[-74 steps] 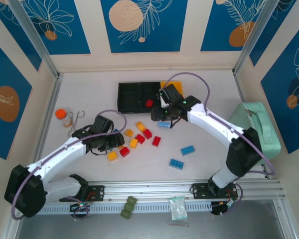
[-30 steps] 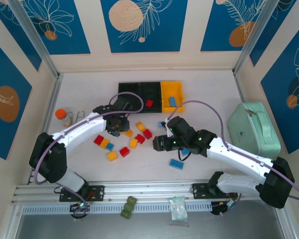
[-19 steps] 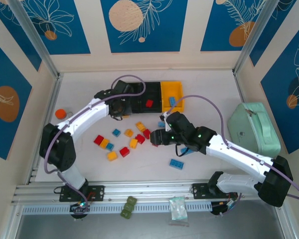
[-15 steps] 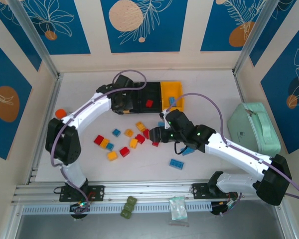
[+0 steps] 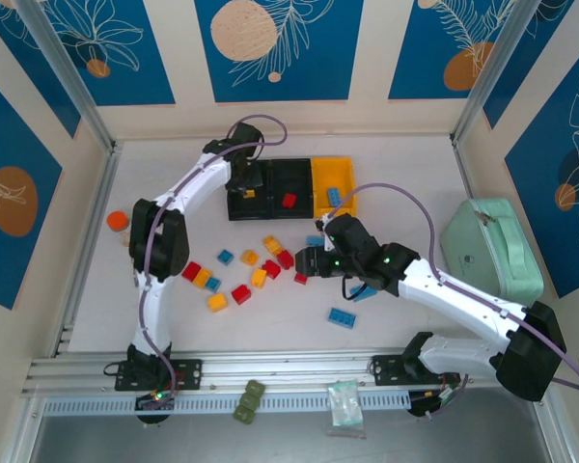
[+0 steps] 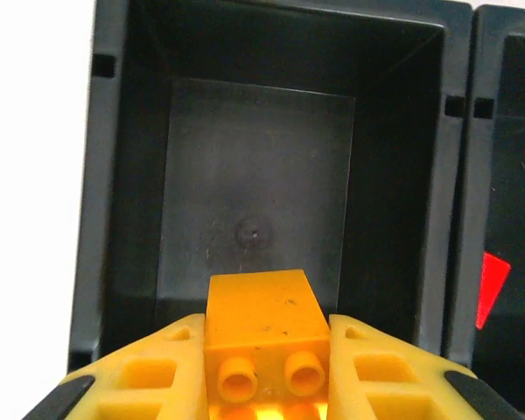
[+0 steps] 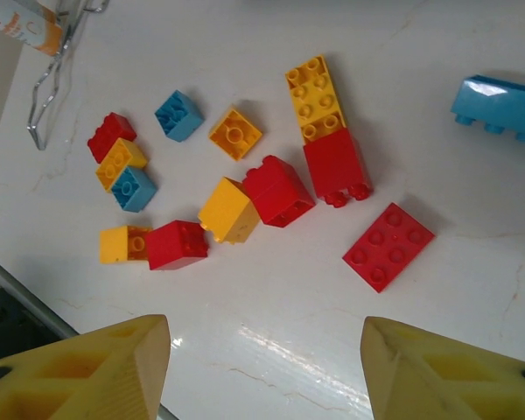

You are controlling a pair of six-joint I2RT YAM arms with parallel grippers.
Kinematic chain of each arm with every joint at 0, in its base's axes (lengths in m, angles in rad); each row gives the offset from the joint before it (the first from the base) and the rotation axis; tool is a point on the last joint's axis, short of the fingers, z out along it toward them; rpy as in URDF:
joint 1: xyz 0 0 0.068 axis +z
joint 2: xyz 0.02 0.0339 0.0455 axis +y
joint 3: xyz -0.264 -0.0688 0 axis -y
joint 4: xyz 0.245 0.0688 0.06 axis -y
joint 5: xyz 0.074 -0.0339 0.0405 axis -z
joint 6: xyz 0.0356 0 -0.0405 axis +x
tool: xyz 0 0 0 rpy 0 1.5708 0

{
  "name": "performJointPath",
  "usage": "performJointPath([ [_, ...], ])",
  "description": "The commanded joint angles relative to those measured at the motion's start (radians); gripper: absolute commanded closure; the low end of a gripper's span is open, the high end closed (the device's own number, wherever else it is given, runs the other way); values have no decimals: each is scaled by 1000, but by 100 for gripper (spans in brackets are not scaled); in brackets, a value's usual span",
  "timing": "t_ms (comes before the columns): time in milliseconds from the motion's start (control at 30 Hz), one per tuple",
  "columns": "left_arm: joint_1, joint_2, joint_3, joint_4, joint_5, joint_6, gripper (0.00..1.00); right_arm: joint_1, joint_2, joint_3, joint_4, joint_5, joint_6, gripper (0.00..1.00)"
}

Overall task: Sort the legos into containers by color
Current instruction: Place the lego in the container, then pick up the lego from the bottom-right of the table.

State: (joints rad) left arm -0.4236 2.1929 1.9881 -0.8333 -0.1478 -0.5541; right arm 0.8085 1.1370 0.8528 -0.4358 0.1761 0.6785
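My left gripper (image 6: 265,354) is shut on a yellow-orange lego (image 6: 262,317), studs facing the camera, and hangs over the left black container (image 6: 258,188), whose floor is bare. In the top view this gripper (image 5: 247,185) is over that bin (image 5: 239,210). The middle black container (image 5: 291,174) holds a red lego (image 5: 289,201). The yellow container (image 5: 340,176) holds a blue one (image 5: 332,196). My right gripper (image 7: 264,350) is open above bare table, close to a flat red lego (image 7: 388,246). Several red, yellow and blue legos (image 7: 278,190) lie scattered beyond it.
A mint-green case (image 5: 497,246) stands at the right. An orange-capped bottle (image 5: 118,221) and a wire hook (image 7: 48,79) lie at the left. Olive-green blocks (image 5: 248,400) and a small bag (image 5: 344,402) rest on the front rail. Blue legos (image 5: 343,316) lie near the right arm.
My left arm has swung from the pile up to the left black container, carrying the yellow-orange lego. The right gripper has shifted slightly toward the pile and widened a little.
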Motion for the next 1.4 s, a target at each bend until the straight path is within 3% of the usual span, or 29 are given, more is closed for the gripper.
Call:
performJointPath([
  [0, 11, 59, 85, -60, 27, 26, 72, -13, -29, -18, -19, 5, 19, 40],
  [100, 11, 93, 127, -80, 22, 28, 70, -20, -33, -21, -23, 6, 21, 41],
  [267, 11, 91, 135, -90, 30, 26, 55, -27, -33, -17, -26, 6, 20, 40],
  [467, 9, 6, 80, -90, 34, 33, 50, -29, -35, -1, -43, 12, 16, 40],
  [733, 5, -315, -289, 69, 113, 38, 44, -41, -57, 4, -118, 40, 21, 38],
  [1033, -18, -629, -665, 181, 279, 70, 42, -79, -79, 2, -247, 89, 78, 35],
  [1367, -160, -854, -991, 348, 410, 8, 40, -228, -89, -43, -447, 142, 211, 29],
])
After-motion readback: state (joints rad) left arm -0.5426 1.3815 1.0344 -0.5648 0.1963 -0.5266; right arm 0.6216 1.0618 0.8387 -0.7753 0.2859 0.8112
